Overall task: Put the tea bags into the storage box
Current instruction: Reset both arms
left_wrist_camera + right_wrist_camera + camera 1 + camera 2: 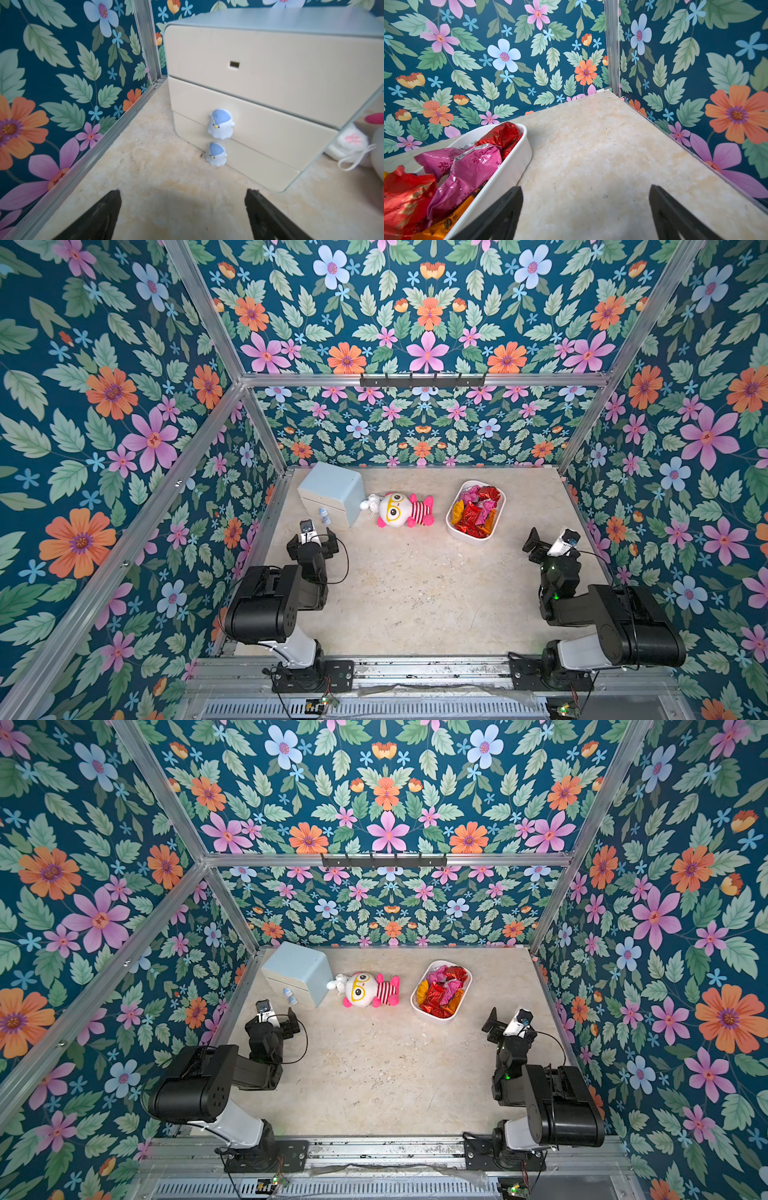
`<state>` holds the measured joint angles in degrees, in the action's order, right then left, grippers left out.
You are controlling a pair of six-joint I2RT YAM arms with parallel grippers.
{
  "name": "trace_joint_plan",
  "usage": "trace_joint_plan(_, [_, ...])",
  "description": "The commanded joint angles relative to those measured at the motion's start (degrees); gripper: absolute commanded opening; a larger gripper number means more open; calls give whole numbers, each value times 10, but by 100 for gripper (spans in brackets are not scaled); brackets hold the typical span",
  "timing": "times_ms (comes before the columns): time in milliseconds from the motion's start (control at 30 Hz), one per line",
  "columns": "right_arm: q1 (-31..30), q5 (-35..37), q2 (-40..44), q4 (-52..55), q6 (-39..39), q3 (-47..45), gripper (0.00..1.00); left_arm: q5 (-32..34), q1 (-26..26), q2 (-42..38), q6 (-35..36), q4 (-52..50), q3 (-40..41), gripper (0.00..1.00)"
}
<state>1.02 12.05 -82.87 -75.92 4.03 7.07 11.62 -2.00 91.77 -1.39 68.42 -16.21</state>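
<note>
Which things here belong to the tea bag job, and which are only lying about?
For the job:
- tea bags, piled in the box
- white box

Only lying about:
- blue drawer cabinet
- plush doll

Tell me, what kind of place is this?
Likely a robot test booth, not a real room: flowery walls on a metal frame box in a table, with a left arm and right arm bolted at its edge.

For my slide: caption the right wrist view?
Open, empty right tool near the storage box holding the tea bags.
</note>
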Motion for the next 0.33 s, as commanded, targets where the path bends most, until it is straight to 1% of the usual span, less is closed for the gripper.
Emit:
trace_joint_plan(0, [0, -28, 0, -7, -10, 6, 99, -21, 1, -3, 4, 8, -2, 99])
trace_joint_plan(33, [0, -46, -1, -2, -16, 9, 99, -21, 1, 0, 5, 18, -1, 99])
trace_joint_plan(100, [0, -54, -1, -1, -21, 9, 99, -23, 1, -5, 3, 4, -3, 99])
trace_joint_plan(300, [-1, -57, -1, -1, -20, 10, 100, -22, 0, -2, 4, 9, -3, 99])
